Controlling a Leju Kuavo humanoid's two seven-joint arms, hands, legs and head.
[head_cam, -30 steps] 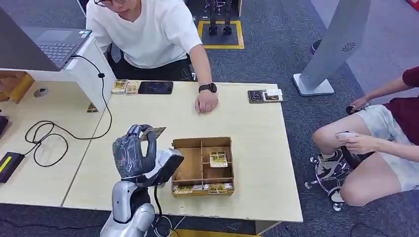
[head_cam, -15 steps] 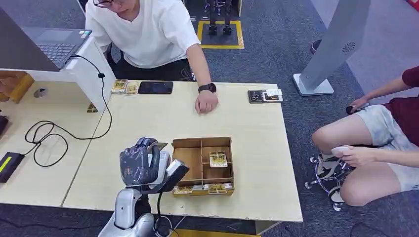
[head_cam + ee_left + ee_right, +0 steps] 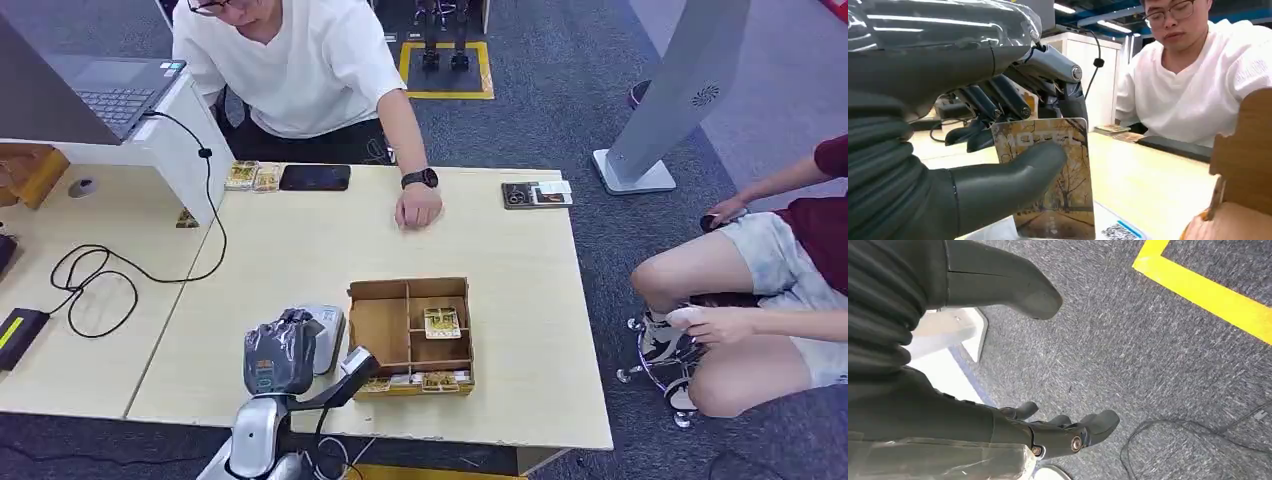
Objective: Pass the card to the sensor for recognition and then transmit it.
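Left hand (image 3: 963,150) clamped on the card (image 3: 1050,175), thumb pressed across its printed face, dark fingers (image 3: 998,100) behind its back edge; card held upright, lower edge just above the white sensor (image 3: 1113,227) with its small printed code. From the head view, same left hand (image 3: 277,355) low over the near side of the bench (image 3: 300,250), covering part of the pale sensor (image 3: 326,325), which sits just beside the left wall of the brown divided box (image 3: 409,335). More cards in that box: one in a middle compartment (image 3: 441,322), others along the front row. Right hand (image 3: 1068,432) hanging over grey carpet near a yellow floor line (image 3: 1208,292), holding nothing, fingers loosely bent and apart from the thumb. Across the bench, a person in a white shirt (image 3: 300,65), one hand (image 3: 417,207) resting on the bench top, a dark phone (image 3: 314,177) and small card stacks (image 3: 252,176) at the far edge. To the left, a laptop (image 3: 110,90) and a looped black cable (image 3: 100,285). To the right, a second person seated beside the bench (image 3: 760,290).
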